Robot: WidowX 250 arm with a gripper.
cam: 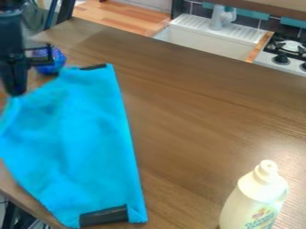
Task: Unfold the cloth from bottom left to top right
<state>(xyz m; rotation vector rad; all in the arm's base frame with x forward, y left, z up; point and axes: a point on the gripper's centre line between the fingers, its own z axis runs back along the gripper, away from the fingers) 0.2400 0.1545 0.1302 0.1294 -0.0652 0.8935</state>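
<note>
Camera view: black two-finger pincer [19,92] pinches bright-blue textured cloth [81,134] nr L edge of bench [197,103]; prob. unfold step, next: draw corner up-right.

The bright blue cloth [83,138] lies on the left of the brown wooden table [191,134], longer near to far than across, softly rumpled, its far left part drawn to a point. Black patches mark its near and far edges.
</note>
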